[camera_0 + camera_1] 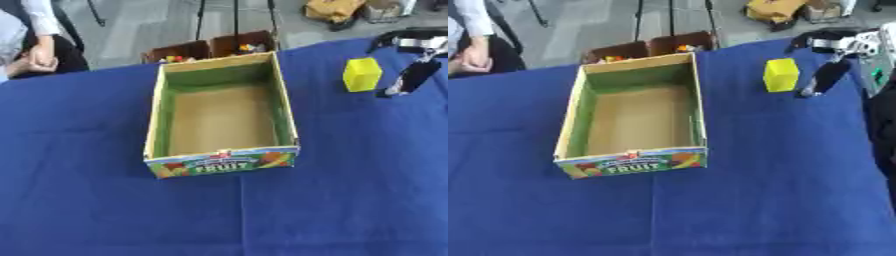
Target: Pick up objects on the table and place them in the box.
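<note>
Table (367, 200), w/ blue cloth over it, runs out well past the right hand (826, 75) to the left and toward the robot. Cardboard box (285, 115), open-topped w/ fruit print on its near wall, sits well off to the hand's left and a bit nearer the robot; inside looks bare. Yellow block (780, 75) stands upright on the cloth just left of the hand, between hand and box. Can't tell if they touch; looks like a thin gap.

Right hand comes in from the far right edge, fingers beside the block, looking well tilted and holding nothing, though it's blurry. Left hand isn't in sight.

Step in hand, I'd say: getting hold of the block. To do it well, prob. shift the hand left so the block sits between thumb and fingers, square on two flat faces, not a corner, then close. The block looks light and tall-ish, so a sideways nudge could tip or slide it. Lift clear of the box's near-side wall before carrying it over.
</note>
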You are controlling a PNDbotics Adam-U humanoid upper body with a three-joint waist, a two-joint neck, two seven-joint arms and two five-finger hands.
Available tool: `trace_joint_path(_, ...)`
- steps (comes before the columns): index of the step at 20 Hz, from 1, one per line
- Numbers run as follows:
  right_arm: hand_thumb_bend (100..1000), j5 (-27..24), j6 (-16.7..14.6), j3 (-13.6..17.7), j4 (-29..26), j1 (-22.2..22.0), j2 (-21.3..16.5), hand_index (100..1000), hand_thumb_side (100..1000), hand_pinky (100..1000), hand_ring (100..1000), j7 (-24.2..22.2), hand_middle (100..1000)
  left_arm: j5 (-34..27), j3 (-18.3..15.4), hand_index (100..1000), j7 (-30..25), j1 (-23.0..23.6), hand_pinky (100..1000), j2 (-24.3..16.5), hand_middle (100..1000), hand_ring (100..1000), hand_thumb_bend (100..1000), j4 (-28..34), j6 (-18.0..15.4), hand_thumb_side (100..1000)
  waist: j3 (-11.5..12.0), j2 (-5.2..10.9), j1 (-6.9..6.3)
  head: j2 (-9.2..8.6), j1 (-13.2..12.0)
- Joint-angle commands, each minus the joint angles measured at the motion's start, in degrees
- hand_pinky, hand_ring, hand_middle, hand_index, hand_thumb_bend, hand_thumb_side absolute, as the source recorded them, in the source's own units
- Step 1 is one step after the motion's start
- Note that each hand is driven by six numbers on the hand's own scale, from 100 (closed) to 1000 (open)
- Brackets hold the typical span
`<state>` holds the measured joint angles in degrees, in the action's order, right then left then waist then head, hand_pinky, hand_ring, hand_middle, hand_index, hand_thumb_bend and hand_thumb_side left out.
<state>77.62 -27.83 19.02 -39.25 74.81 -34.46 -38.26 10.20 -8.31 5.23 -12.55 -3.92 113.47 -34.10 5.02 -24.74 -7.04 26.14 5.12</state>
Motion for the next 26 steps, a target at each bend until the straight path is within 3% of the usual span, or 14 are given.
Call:
trace_joint_path(1,473,0.38,-7.57,0.09,-1.42,1.39,-0.65,1000,197,886,1000,-6.55,988,0.29,0.19,981,-0.03,-0.31,812,-0.36,840,883,100,1.12,0.01,970,0.22,0.23,-0.62,-0.89,0.40)
trace_joint_path(13,362,1.87,-6.26,1.12,-2.38,1.49,0.03,1000,202,857,1000,-4.72,936,0.75,0.45,979,-0.34,-0.35,812,-0.15,838,883,100,1.12,-0.06,970,0.89,-0.89,-0.64,-2.68,1.92)
trace_joint_path(19,235,2.83,-5.31,1.30,-1.81,1.11,-0.28,1000,159,825,1000,-4.33,882,1.00,0.45,975,-0.32,-0.21,813,0.04,837,882,100,1.12,-0.11,971,0.95,-1.28,-0.89,-2.63,2.08)
trace_joint_path(26,190,3.45,-4.31,1.59,-1.02,0.94,-0.29,996,122,809,1000,-4.94,837,1.09,0.54,973,-0.21,-0.30,813,0.18,833,881,100,1.12,-0.12,967,1.01,-1.74,-1.02,-3.00,2.46)
